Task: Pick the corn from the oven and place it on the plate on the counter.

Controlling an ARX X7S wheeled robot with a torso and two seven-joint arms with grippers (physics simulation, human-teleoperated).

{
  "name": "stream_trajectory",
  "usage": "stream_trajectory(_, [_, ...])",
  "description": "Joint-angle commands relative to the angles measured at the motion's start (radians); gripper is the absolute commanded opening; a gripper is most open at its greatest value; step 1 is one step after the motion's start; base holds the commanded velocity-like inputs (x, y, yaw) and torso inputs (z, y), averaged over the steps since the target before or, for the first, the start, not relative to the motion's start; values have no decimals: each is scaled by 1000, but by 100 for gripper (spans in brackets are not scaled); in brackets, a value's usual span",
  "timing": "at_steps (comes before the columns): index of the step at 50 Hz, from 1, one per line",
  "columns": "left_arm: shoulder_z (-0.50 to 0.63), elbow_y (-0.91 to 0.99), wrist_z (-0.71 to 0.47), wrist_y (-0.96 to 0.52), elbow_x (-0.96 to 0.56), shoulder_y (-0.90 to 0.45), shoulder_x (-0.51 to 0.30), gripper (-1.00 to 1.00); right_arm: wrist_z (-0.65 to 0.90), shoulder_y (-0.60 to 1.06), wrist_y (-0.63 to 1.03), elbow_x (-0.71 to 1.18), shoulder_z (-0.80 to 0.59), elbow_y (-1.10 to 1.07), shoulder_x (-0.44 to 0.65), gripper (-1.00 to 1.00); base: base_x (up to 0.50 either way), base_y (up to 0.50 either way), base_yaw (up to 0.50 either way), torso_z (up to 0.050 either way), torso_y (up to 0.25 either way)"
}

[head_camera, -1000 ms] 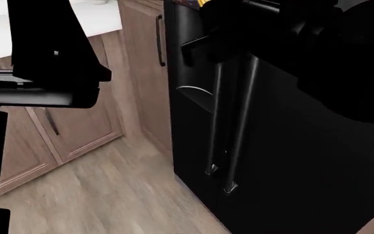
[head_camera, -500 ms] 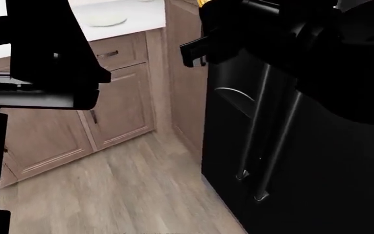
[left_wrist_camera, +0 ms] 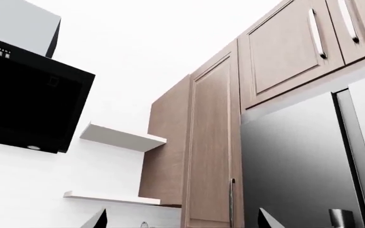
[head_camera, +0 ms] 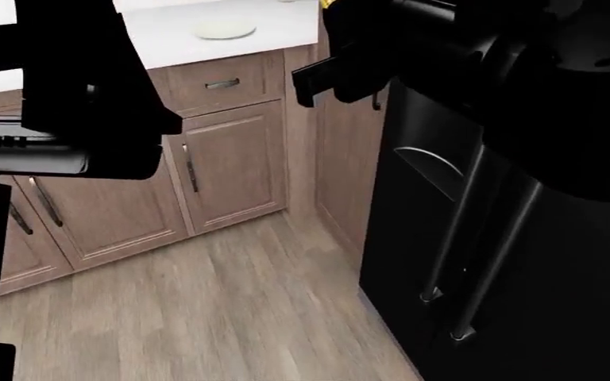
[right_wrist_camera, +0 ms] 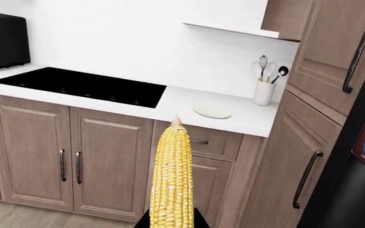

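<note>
The yellow corn stands up out of my right gripper, which is shut on its lower end, tip pointing toward the counter. Beyond the tip, the cream-white plate lies bare on the white counter. In the head view the plate shows at the top on the counter, and a sliver of corn peeks over the dark right arm. My left gripper is open, holding nothing and aimed up at the wall cabinets. The oven is out of view.
A tall black fridge fills the right side. A black cooktop, a utensil cup and a black appliance share the counter. A range hood hangs above. Wood floor lies before the cabinets.
The head view has swung along the cabinets: the fridge has slid right, and the counter and plate have come further into view. The corn stays in my right gripper.
</note>
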Motion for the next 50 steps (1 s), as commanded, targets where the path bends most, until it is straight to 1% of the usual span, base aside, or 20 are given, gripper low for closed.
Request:
stream_trajectory(1, [10,0,-3,6,6,-1,1,100,-3,0,1,-23,-2,0,2,-100,0,0,0,0,0])
stream_trajectory(12, [30,4,-13,16,13,-8,5,100,-5,-8,-13,-25,3,-10,5,-100,0,0,0,0,0])
stream_trajectory(17, [40,5,-16,20,13,-18,6,100,13,-7,-3,2,-10,3,6,-100,15,33,0,0,0])
stream_trajectory(29, [56,1,-16,28,8,-39,11,100,3,-7,-6,-5,-11,4,11,-100,209,452,0,0,1])
stream_trajectory(32, [59,-1,-16,30,15,-34,13,100,-5,-17,-27,-40,1,-15,13,-100,209,454,0,0,3])
stream_trajectory(36, [60,-2,-14,32,18,-33,9,100,-10,-3,-2,-39,-19,-5,12,-100,0,0,0,0,3])
stream_trajectory(37, [61,-2,-15,32,19,-32,9,100,7,-7,-3,-11,-21,-1,11,-100,-341,157,0,0,0])
stream_trajectory(42, [62,0,-16,33,18,-34,6,100,0,6,6,-43,-29,-2,16,-100,-454,209,0,0,0])
stream_trajectory(50, [69,2,-20,34,17,-43,5,100,7,9,2,-32,-27,-3,19,-100,-454,209,0,0,0])
